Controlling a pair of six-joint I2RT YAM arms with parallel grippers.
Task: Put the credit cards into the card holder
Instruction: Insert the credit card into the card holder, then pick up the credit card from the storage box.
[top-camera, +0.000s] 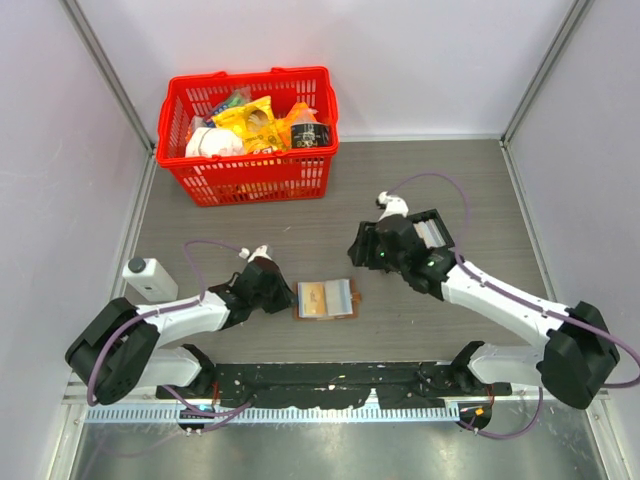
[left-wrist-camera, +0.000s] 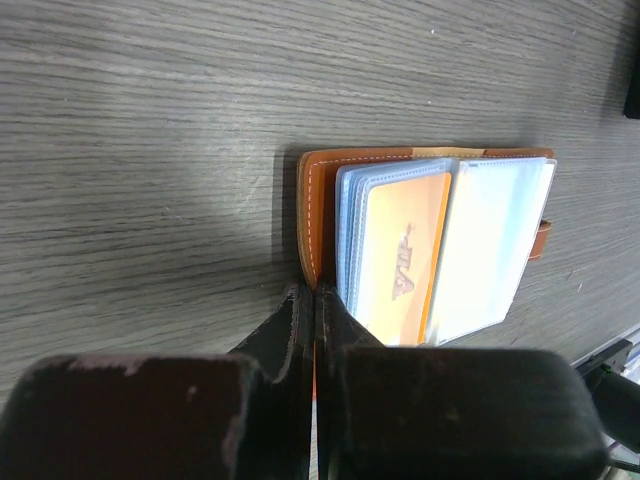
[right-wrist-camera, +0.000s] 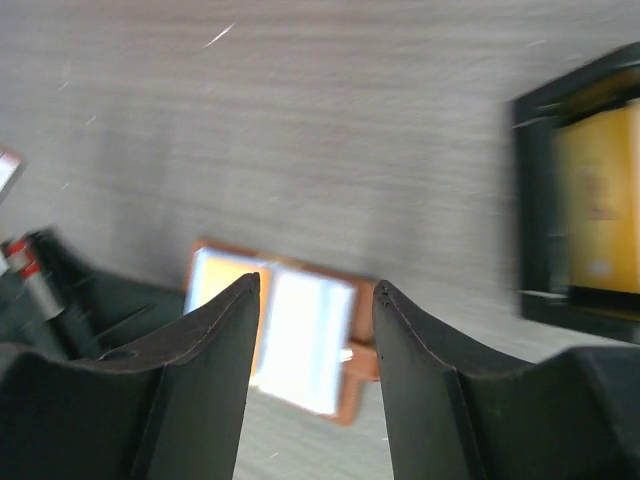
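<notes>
Left gripper (left-wrist-camera: 312, 300) clenched on the open card holder (left-wrist-camera: 318, 215) edge; right gripper (right-wrist-camera: 315, 300) (released) hovers above the table beside it

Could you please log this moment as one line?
left pincer: shut on card holder edge | right pincer: open, empty, above table | orange card: in holder
</notes>
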